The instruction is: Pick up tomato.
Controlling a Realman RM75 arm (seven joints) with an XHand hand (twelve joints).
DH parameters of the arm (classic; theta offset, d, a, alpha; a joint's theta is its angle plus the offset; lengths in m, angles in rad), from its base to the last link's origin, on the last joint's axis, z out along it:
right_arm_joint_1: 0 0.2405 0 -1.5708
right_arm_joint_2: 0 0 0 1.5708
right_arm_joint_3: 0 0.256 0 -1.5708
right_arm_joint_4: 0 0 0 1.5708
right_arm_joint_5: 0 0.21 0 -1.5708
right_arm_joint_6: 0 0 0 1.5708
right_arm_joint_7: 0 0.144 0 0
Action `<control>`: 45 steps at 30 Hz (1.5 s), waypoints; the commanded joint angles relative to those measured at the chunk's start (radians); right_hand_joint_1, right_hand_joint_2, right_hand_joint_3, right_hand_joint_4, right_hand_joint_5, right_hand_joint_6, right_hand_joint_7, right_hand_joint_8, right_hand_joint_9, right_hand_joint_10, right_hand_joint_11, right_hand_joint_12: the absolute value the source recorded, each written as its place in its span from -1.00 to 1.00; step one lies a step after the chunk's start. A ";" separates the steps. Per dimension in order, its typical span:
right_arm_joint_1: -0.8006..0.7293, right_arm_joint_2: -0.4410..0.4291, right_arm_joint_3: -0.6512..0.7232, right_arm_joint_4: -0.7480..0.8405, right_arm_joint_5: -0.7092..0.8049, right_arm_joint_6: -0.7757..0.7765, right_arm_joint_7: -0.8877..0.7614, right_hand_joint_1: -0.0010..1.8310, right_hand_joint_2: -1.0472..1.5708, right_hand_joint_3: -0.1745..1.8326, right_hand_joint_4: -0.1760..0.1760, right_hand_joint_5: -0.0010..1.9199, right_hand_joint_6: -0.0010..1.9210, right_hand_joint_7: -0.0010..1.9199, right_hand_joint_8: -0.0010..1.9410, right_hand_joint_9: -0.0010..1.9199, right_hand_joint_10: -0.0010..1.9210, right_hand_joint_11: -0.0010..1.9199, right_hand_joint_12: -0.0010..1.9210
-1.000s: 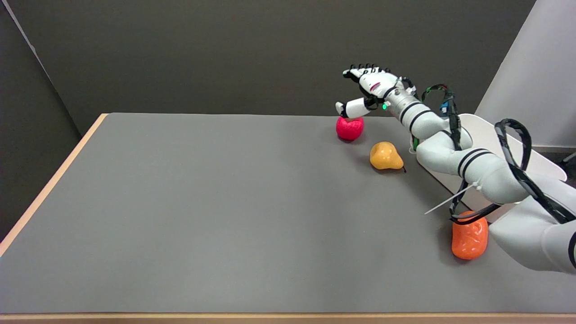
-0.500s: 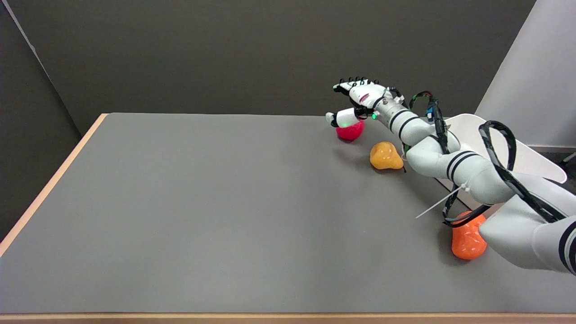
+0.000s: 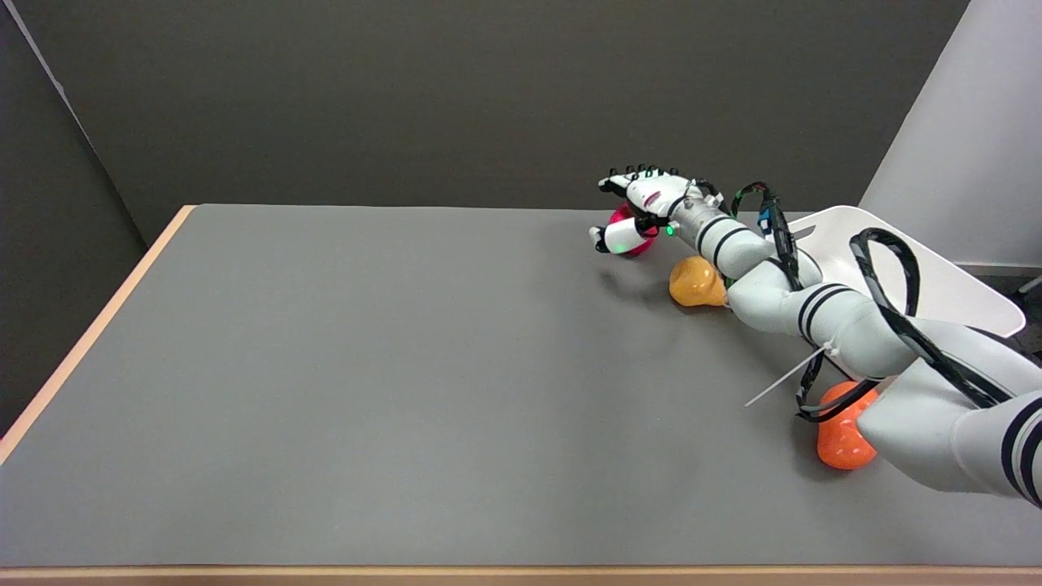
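tomato [image 3: 625,230] sits at the far right of the grey bench [image 3: 366,391], near the back edge, mostly hidden behind the right hand [image 3: 639,213]; only a red sliver shows between thumb and the rest. hand is right around it: fingers [image 3: 631,177] spread out flat above and behind the top, thumb [image 3: 612,238] low on the near-left side. so the tomato lies inside the open span of the hand, below the fingers and just past the thumb. can't tell if anything is touching it yet; fingers look apart, nothing held or lifted, tomato seemingly on the bench. it's roundish, no real long axis, so approach angle prob matters little. next move, imo: curl fingers down over the top and close thumb in, then lift. risk: it rolls toward the back edge if the thumb nudges first.

just right of it, near the forearm, a yellow pear [image 3: 694,282]; well apart toward the front, an orange fruit [image 3: 842,439] partly under the arm. white tray [image 3: 936,277] at the right edge.
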 commanded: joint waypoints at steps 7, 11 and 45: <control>-0.006 -0.019 -0.010 -0.047 -0.002 -0.007 0.000 -0.73 0.24 0.23 0.39 -0.94 -0.64 -0.90 -0.70 -0.94 -0.52 -0.96 -0.10; -0.006 -0.019 -0.009 -0.042 -0.008 -0.004 -0.003 -0.72 0.25 0.23 0.39 -0.93 -0.63 -0.90 -0.70 -0.94 -0.51 -0.96 -0.09; -0.027 0.007 0.032 0.032 -0.096 0.093 -0.007 0.18 0.47 0.13 0.98 -0.61 0.12 -0.41 -0.16 -0.45 0.09 -0.43 0.66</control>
